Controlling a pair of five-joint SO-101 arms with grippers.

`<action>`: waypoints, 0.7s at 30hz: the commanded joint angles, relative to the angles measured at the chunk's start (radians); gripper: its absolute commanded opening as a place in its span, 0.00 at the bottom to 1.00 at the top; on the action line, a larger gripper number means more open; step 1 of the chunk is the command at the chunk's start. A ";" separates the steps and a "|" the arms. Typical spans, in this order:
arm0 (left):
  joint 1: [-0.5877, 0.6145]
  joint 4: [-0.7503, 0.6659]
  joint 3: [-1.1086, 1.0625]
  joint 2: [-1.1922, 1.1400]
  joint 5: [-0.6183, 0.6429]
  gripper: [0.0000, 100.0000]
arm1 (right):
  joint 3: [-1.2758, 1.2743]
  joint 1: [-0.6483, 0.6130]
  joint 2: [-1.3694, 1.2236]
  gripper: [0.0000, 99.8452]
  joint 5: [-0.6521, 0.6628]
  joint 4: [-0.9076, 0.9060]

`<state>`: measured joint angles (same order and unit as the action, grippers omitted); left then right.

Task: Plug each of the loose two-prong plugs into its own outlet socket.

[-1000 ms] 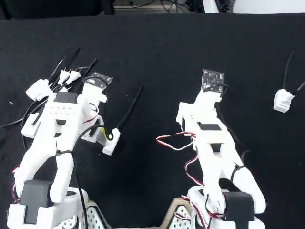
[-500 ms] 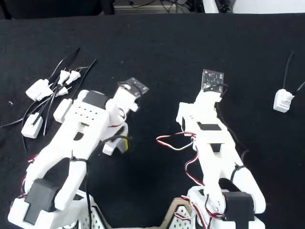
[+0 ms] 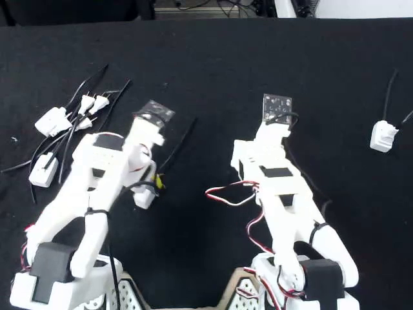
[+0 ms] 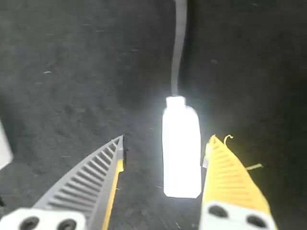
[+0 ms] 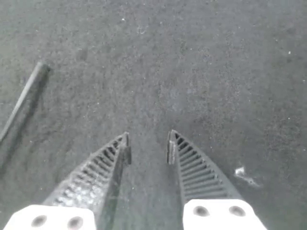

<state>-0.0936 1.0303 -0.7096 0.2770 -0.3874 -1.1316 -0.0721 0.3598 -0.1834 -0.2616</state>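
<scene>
- While the left arm leans over the desk's [image 3: 213, 64] left-middle, loose two-prong plugs [image 3: 90, 103] lie near its left edge among sockets [image 3: 51, 121]. Another socket [image 3: 384, 135] sits by the right edge, with wide black cloth between.
- Left wrist view: the left claw [image 4: 166, 139] is spread wide, with a white corded block [image 4: 181, 151] between its fingers, just beside the yellow one.
- Right wrist view: the right claw [image 5: 148, 135] is narrowly parted over the desk.

Lab bench: black cloth table [image 3: 213, 51], cables [image 3: 222, 8] behind.
</scene>
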 commanded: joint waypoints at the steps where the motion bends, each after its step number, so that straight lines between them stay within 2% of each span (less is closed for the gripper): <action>1: 0.081 -0.031 0.010 0.005 -0.008 0.26 | 0.015 -0.014 0.042 0.12 0.005 0.025; 9: 0.162 -0.032 0.018 0.017 -0.008 0.26 | 0.015 -0.014 0.042 0.12 0.005 0.025; 15: 0.237 -0.028 0.104 0.014 -0.003 0.26 | 0.015 -0.014 0.042 0.12 0.005 0.025; 21: 0.312 -0.144 0.077 0.005 0.000 0.26 | 0.013 -0.014 0.042 0.12 0.005 0.025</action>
<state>0.1765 0.9643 -0.6498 0.2754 -0.3874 -1.1316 -0.0752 0.3598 -0.1834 -0.2616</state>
